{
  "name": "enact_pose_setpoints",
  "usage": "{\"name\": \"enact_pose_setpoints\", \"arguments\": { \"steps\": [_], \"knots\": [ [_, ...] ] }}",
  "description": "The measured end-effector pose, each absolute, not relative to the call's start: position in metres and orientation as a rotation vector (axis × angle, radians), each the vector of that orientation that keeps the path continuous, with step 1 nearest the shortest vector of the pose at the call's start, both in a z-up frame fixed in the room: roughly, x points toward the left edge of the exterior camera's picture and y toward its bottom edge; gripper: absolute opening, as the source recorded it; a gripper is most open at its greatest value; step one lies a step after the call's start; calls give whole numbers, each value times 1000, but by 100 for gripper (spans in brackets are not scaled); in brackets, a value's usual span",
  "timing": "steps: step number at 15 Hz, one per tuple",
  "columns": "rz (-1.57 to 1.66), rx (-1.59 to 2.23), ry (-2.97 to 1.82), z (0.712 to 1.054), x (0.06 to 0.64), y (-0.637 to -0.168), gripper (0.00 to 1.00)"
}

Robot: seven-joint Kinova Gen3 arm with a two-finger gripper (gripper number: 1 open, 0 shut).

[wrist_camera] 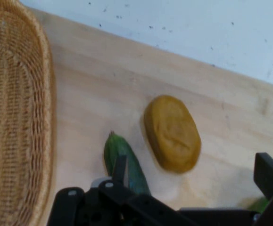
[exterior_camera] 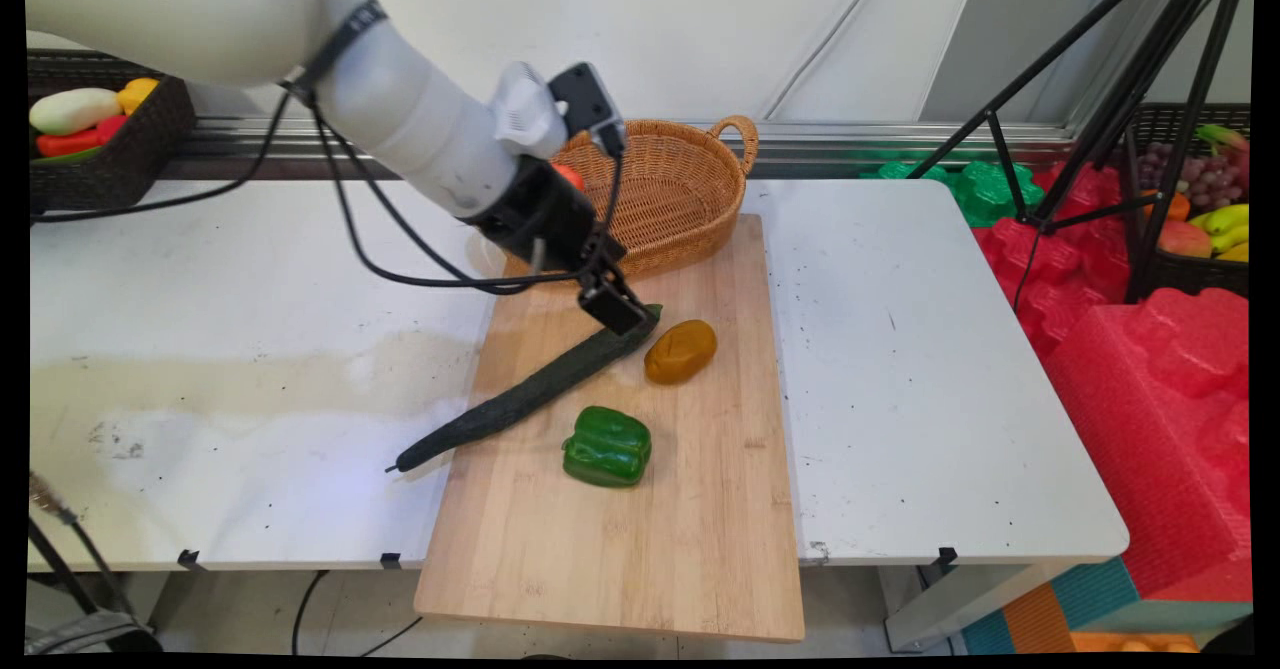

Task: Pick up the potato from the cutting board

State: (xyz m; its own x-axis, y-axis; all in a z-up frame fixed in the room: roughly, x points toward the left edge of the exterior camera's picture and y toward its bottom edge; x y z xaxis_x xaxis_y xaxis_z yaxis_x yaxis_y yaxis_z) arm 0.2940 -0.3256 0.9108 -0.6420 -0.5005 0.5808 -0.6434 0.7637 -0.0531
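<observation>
A long dark green cucumber (exterior_camera: 530,394) lies slantwise on the wooden cutting board (exterior_camera: 690,539), its near tip hanging over the board's left edge onto the table. My gripper (exterior_camera: 627,315) is well above its far end, open. In the hand view the cucumber's tip (wrist_camera: 122,157) lies right beside the left finger (wrist_camera: 120,168), while the right finger (wrist_camera: 268,175) stands far off to the side. A brown potato (exterior_camera: 680,351) rests just right of the cucumber's end, and in the hand view the potato (wrist_camera: 172,133) lies ahead of the gripper (wrist_camera: 193,175), between the finger lines.
A green bell pepper (exterior_camera: 607,446) sits on the board nearer the front. A wicker basket (exterior_camera: 668,194) stands on the board's far end, just behind the hand; something red shows in it. Dark baskets of toy produce stand at back left (exterior_camera: 100,139) and right (exterior_camera: 1200,199).
</observation>
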Motion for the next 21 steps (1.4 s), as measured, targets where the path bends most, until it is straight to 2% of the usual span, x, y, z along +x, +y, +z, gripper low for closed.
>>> {"name": "enact_pose_setpoints", "arguments": {
  "steps": [10, 21],
  "knots": [
    [287, 887, -2416, 848, 262, -358, 100],
    [269, 908, -2438, 816, 250, -369, 100]
  ]
}}
